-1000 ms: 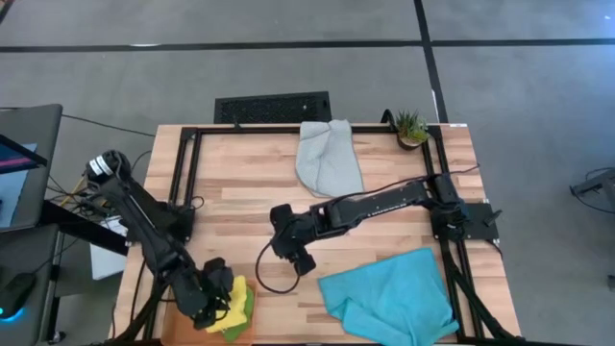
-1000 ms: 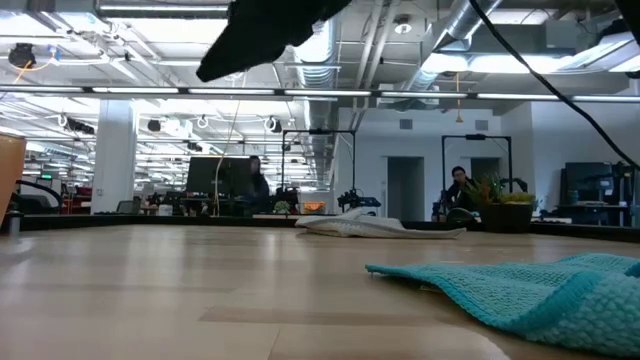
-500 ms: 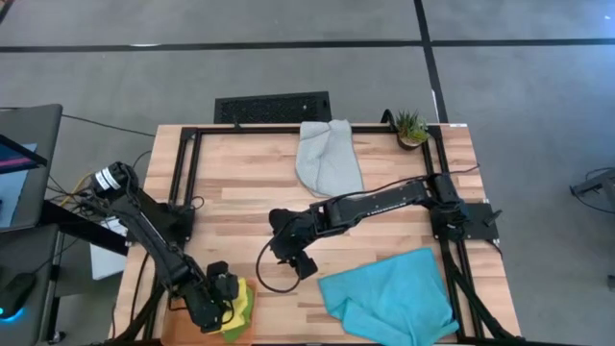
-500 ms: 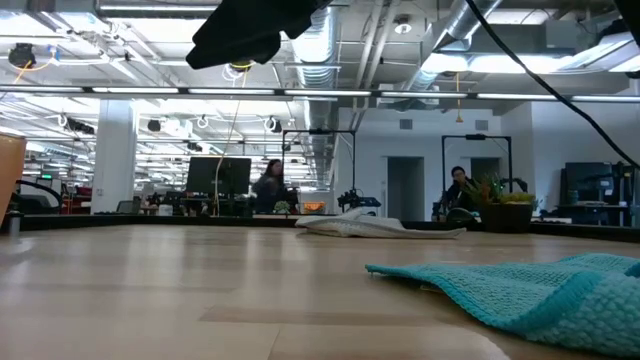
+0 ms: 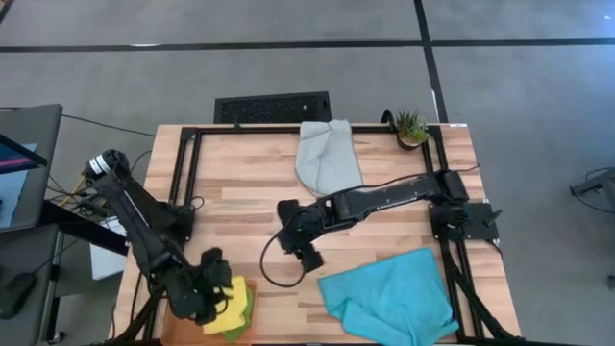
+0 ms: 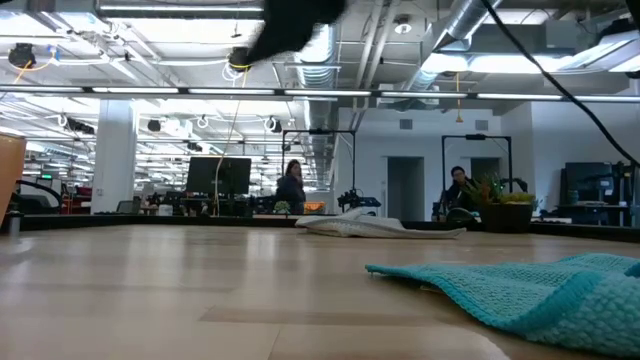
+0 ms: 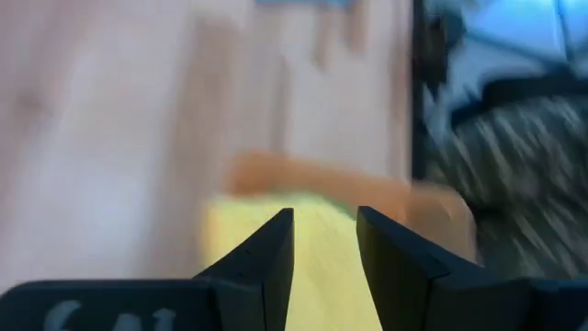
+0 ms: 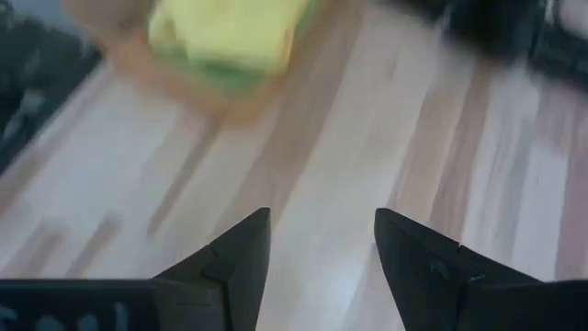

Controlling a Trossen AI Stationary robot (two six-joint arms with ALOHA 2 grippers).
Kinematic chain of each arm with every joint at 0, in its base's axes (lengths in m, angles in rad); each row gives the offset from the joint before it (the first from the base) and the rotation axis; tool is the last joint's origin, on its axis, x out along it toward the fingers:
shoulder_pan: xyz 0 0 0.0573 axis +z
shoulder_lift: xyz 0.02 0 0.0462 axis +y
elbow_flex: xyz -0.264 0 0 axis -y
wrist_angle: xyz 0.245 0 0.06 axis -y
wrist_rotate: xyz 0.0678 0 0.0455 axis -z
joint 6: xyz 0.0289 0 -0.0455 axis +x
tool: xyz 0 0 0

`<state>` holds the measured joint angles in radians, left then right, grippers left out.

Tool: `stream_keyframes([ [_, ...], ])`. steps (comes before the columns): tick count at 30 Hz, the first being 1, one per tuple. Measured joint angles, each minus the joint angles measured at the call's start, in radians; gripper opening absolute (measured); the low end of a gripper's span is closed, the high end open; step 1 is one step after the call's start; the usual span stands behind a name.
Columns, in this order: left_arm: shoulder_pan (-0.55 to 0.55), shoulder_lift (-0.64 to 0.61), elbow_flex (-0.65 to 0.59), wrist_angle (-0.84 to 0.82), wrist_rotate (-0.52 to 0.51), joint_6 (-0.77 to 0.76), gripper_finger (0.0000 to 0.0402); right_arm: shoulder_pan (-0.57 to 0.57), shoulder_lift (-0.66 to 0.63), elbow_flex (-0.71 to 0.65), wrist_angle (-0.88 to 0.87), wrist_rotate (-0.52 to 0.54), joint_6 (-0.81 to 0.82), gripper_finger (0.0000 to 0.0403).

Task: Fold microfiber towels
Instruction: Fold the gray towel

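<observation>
The yellow towel (image 5: 233, 306) lies folded on the green towel (image 8: 241, 81), which lies on the orange tray (image 7: 303, 176) at the table's near left corner. My left gripper (image 5: 215, 287) is open, just left of and above the yellow towel (image 7: 317, 253). The turquoise towel (image 5: 389, 298) lies crumpled at the near right, flat on the table (image 6: 520, 285). The light grey towel (image 5: 327, 159) lies bunched at the far middle. My right gripper (image 5: 309, 257) is open and empty above the table's middle, between the tray and the turquoise towel.
A small potted plant (image 5: 411, 127) stands at the far right corner. A black frame (image 5: 188, 183) runs round the table's edges. Bare wood (image 5: 240, 207) lies between the towels. People show in the room beyond the table (image 6: 290, 185).
My right gripper has gone a little toward the table's right edge and upward, staying open. My left gripper has risen a little above the yellow towel. The towels have stayed where they were.
</observation>
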<state>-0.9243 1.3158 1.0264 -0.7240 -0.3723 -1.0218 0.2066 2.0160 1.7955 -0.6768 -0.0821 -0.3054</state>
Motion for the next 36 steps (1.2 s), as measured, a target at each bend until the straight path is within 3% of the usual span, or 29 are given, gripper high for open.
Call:
stream_keyframes([
  [4, 0.029, -0.03, 0.019, -0.065, -0.173, 0.058, 0.0112, 0.0, -0.024, -0.002, -0.166, 0.006, 0.045, 0.0221],
  [11, 0.169, -0.033, 0.019, -0.209, -0.192, 0.109, 0.0112, -0.017, -0.03, -0.004, -0.43, 0.212, 0.149, 0.0221],
  [16, 0.275, -0.033, 0.019, -0.239, -0.248, 0.143, 0.0112, -0.073, -0.047, -0.11, -0.45, 0.298, 0.223, 0.0221],
  [23, 0.389, -0.033, 0.018, -0.268, -0.272, 0.264, 0.0112, -0.182, -0.133, -0.348, -0.296, 0.35, 0.249, 0.0221],
  [31, 0.488, -0.033, 0.018, -0.284, -0.273, 0.269, 0.0112, -0.324, -0.256, -0.597, -0.125, 0.354, 0.245, 0.0221],
  [36, 0.518, -0.033, 0.018, -0.28, -0.271, 0.25, 0.0112, -0.388, -0.262, -0.706, -0.06, 0.342, 0.177, 0.0221],
])
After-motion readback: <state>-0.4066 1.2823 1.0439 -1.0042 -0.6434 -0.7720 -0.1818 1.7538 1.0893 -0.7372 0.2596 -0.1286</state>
